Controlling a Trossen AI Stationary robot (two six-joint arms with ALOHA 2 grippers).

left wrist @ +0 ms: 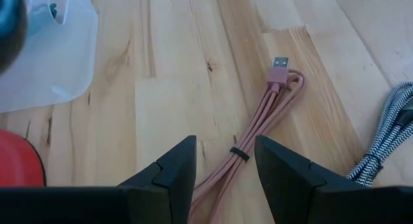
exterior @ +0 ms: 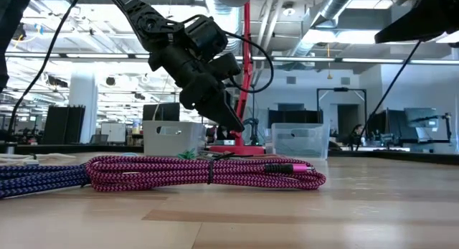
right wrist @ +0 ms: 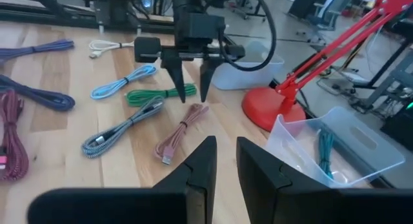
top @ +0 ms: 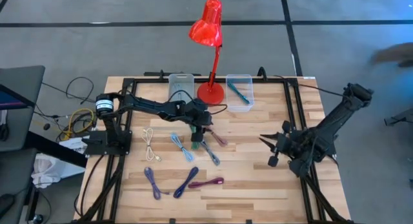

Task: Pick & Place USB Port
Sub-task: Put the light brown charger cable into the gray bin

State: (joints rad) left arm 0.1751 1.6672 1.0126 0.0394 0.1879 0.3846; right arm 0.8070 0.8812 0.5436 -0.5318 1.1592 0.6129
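Directly under the left gripper [left wrist: 224, 169], whose jaws stand spread with nothing between them, lies the pink cable [left wrist: 263, 124]: a thin cord folded into a long bundle, cinched by a dark tie, its metal USB plug at the far end. Beside it lies a grey-white braided cable [left wrist: 387, 137]. Farther across the table [top: 258, 192], the right gripper [right wrist: 219, 162] moves, jaws nearly together, holding nothing.

Both arms [top: 151, 108] matte black, boxy links. Left gripper [right wrist: 191, 90]: two tapered black fingers [left wrist: 169, 171], looping black cable [exterior: 258, 52], silver-black base motor [top: 104, 104].
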